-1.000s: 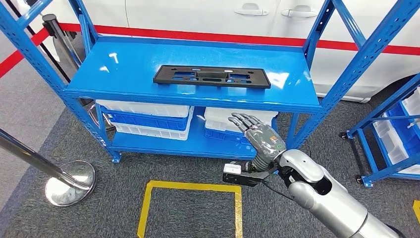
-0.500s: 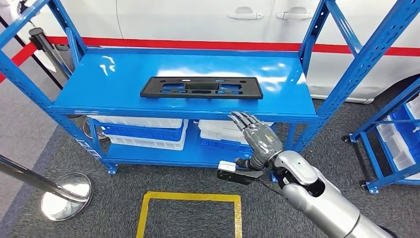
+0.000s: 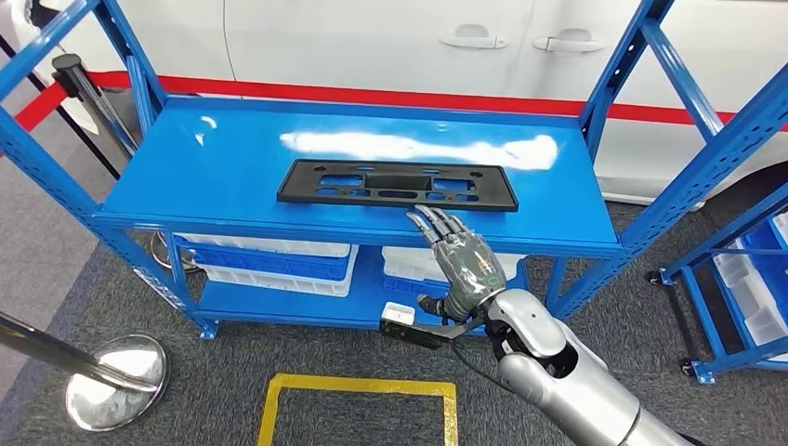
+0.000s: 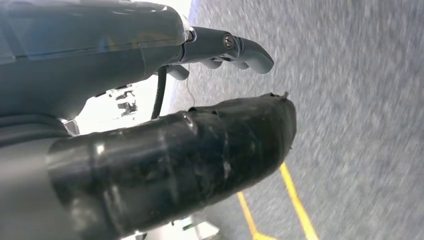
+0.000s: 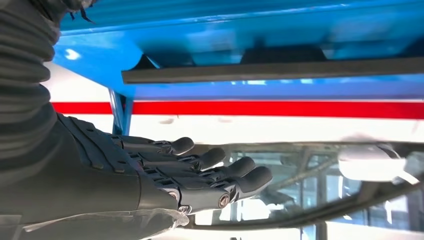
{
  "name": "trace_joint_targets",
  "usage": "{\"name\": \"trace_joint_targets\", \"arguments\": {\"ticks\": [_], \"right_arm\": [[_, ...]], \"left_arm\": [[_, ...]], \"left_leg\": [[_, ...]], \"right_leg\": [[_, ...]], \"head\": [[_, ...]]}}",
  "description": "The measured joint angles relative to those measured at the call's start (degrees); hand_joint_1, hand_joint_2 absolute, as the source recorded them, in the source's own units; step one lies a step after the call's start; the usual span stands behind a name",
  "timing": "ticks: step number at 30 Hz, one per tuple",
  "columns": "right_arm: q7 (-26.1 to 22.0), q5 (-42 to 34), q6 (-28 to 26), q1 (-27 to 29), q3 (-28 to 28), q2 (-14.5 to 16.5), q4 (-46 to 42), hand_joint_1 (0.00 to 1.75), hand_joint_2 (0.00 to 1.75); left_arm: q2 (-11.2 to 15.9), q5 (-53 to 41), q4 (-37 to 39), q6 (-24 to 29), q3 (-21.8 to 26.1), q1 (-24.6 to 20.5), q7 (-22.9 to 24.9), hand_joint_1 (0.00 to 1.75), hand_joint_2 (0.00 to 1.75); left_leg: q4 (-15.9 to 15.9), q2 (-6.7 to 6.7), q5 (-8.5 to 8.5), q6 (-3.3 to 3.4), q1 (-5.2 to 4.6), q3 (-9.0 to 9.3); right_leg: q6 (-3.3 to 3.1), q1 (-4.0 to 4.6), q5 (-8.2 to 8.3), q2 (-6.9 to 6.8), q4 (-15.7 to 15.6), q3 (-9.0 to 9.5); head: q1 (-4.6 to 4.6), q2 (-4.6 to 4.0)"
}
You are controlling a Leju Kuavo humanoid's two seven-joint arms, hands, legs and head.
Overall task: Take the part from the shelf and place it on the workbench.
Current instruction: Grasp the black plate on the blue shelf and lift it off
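Observation:
The part [image 3: 397,184], a flat black rectangular frame with cut-outs, lies on the top board of the blue shelf [image 3: 204,177], near its front edge. My right hand [image 3: 462,265] is stretched out flat in front of that edge, holding nothing, with its fingertips reaching just short of the part's near side. The right wrist view shows the same hand [image 5: 165,175] with its fingers straight and spread, and the part [image 5: 275,70] edge-on on the blue board. My left hand [image 4: 125,55] hangs over grey carpet, thumb apart from the fingers, holding nothing.
White and blue bins [image 3: 279,260] fill the shelf's lower level. A white car stands behind a red barrier belt. A chrome stanchion base [image 3: 116,376] is at the left, a yellow floor square [image 3: 358,386] is in front, and a second blue rack [image 3: 743,269] is at the right.
The whole view has shifted as the camera came closer to the shelf. My right hand has risen and reached forward, from the lower-shelf level up to the top board's front edge.

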Motion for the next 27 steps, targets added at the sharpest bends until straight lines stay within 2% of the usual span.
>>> {"name": "trace_joint_targets", "arguments": {"ticks": [1,2,3,4,5,6,7,8,11,12,13,15,16,17,18,20,21,22,25,27], "right_arm": [[0.01,0.19,-0.03,0.2,-0.38,0.12,0.31,0.0,1.75],[0.01,0.46,-0.05,0.35,-0.79,0.25,0.62,0.0,1.75],[-0.03,0.77,-0.08,0.42,-1.2,0.39,0.91,0.0,1.75],[-0.08,1.16,-0.13,0.46,-1.59,0.55,1.19,0.0,1.75],[-0.14,1.66,-0.19,0.51,-1.98,0.7,1.52,0.0,1.75],[-0.18,2.23,-0.25,0.52,-2.28,0.85,1.9,0.0,1.75],[-0.2,2.89,-0.31,0.57,-2.49,1.02,2.31,0.0,1.75],[-0.21,3.56,-0.35,0.65,-2.6,1.2,2.8,0.0,1.75],[-0.26,4.95,-0.41,0.77,-2.68,1.74,4.23,0.0,1.75],[-0.28,5.13,-0.43,0.73,-2.68,1.96,4.61,0.0,1.75],[-0.28,5.22,-0.43,0.73,-2.68,2.22,4.94,0.0,1.75],[-0.31,5.36,-0.43,0.89,-2.68,2.7,5.52,0.0,1.75],[-0.32,5.41,-0.43,1.05,-2.68,2.88,5.83,0.0,1.75],[-0.32,5.47,-0.43,1.19,-2.68,3.02,6.13,0.0,1.75],[-0.32,5.51,-0.43,1.28,-2.68,3.13,6.39,0.0,1.75],[-0.32,5.6,-0.43,1.36,-2.67,3.39,6.88,0.0,1.75],[-0.32,5.63,-0.43,1.35,-2.66,3.53,7.09,0.0,1.75],[-0.32,5.64,-0.43,1.36,-2.65,3.65,7.24,0.0,1.75],[-0.32,5.66,-0.47,1.42,-2.64,3.75,7.43,0.0,1.75],[-0.33,5.66,-0.49,1.35,-2.65,3.76,7.5,0.0,1.75]], "left_arm": [[0.0,-0.15,0.0,0.02,0.0,-0.01,-0.01,0.0,0.0],[0.0,-0.33,0.0,0.03,0.0,-0.02,-0.01,0.0,0.0],[0.0,-0.51,0.0,0.04,0.0,-0.02,0.0,0.0,0.0],[0.0,-0.67,0.0,0.04,0.0,0.0,0.01,0.0,0.0],[-0.05,-0.8,0.03,0.04,0.0,0.01,0.01,0.0,0.0],[-0.1,-0.91,0.05,0.04,0.0,-0.01,0.01,0.0,0.0],[-0.15,-0.99,0.08,0.04,0.0,-0.05,0.0,0.0,0.0],[-0.2,-1.11,0.11,0.04,0.0,-0.1,-0.01,0.0,0.0],[-0.15,-1.45,0.13,0.03,0.0,-0.17,-0.01,0.0,0.0],[-0.13,-1.48,0.13,0.02,0.0,-0.25,-0.02,0.0,0.0],[-0.11,-1.49,0.13,0.01,0.0,-0.34,-0.02,0.0,0.0],[-0.11,-1.49,0.13,-0.01,0.0,-0.47,-0.03,0.0,0.0],[-0.1,-1.5,0.13,-0.01,0.0,-0.45,-0.03,0.0,0.0],[-0.08,-1.5,0.13,-0.01,0.0,-0.37,-0.03,0.0,0.0],[-0.07,-1.51,0.13,-0.01,0.0,-0.27,-0.02,0.0,0.0],[-0.02,-1.52,0.15,-0.01,0.0,-0.03,-0.02,0.0,0.0],[0.01,-1.52,0.17,-0.01,0.0,-0.01,-0.02,0.0,0.0],[0.02,-1.52,0.2,0.0,-0.01,-0.03,-0.03,0.0,0.0],[-0.03,-1.51,0.22,0.02,-0.01,-0.14,-0.04,0.0,0.0],[-0.05,-1.51,0.22,0.02,0.0,-0.05,-0.03,0.0,0.0]], "left_leg": [[0.01,-0.1,-0.36,0.04,-0.01,0.39],[0.02,-0.19,-0.78,0.02,-0.03,0.93],[0.02,-0.23,-1.25,-0.06,-0.04,1.57],[0.0,-0.25,-1.76,-0.18,-0.06,2.23],[0.02,-0.25,-2.25,-0.35,-0.1,2.89],[0.03,-0.27,-2.67,-0.61,-0.15,3.26],[0.01,-0.26,-3.08,-0.94,-0.2,3.48],[0.27,-0.26,-3.24,-1.3,-0.27,3.68],[2.17,-0.2,-3.99,-2.26,-0.26,3.89],[4.07,-0.19,-4.87,-2.54,-0.2,3.03],[7.0,-0.19,-6.16,-2.78,-0.11,1.37],[13.92,-0.19,-8.81,-3.21,-0.07,-3.26],[16.07,-0.19,-9.2,-3.35,-0.04,-5.18],[16.46,-0.18,-8.45,-3.43,-0.01,-6.29],[14.8,-0.18,-6.47,-3.43,0.03,-6.38],[8.0,-0.19,-0.92,-3.28,0.1,-4.87],[4.65,-0.18,0.6,-3.1,-0.01,-4.16],[2.69,-0.18,1.47,-2.74,-0.11,-3.75],[1.36,-0.21,1.19,-1.42,-0.26,-3.12],[0.69,-0.17,0.85,-0.73,-0.13,-1.93]], "right_leg": [[0.09,-0.07,-0.46,0.0,1.55,-1.6],[0.09,-0.12,0.39,-0.01,1.19,-2.33],[-0.01,-0.14,2.53,-0.02,-1.11,-2.06],[-0.25,-0.11,5.54,-0.05,-4.76,-1.11],[-0.54,0.08,7.87,-0.1,-8.19,-0.13],[-0.86,0.34,8.81,-0.21,-11.08,0.67],[-1.19,0.61,9.22,-0.22,-12.74,1.25],[-1.43,0.77,8.64,-0.2,-13.32,1.59],[-2.23,0.47,8.3,0.05,-14.38,3.42],[-2.54,0.35,8.09,0.09,-14.55,3.97],[-2.79,0.26,7.84,0.07,-14.66,4.41],[-3.08,0.25,7.18,0.11,-14.65,4.93],[-3.06,0.24,6.79,0.15,-14.62,5.29],[-3.0,0.22,6.34,0.22,-14.59,5.78],[-2.88,0.17,5.82,0.29,-14.54,6.4],[-2.45,0.09,4.66,0.39,-14.43,7.78],[-2.14,0.12,4.18,0.42,-14.37,8.14],[-1.83,0.21,3.85,0.41,-14.38,8.27],[-1.04,0.4,3.49,0.32,-14.26,8.29],[-0.55,0.28,3.28,0.21,-11.45,7.1]], "head": [[-0.01,0.0],[-0.01,0.0],[0.0,0.0],[0.0,0.0],[-0.01,-0.01],[0.02,-0.01],[0.04,-0.01],[0.08,-0.01],[0.19,-0.01],[0.2,-0.01],[0.2,-0.01],[0.19,0.0],[0.18,0.0],[0.18,0.0],[0.17,0.0],[0.2,0.0],[0.18,-0.01],[0.17,-0.01],[0.19,-0.01],[0.27,0.0]]}}
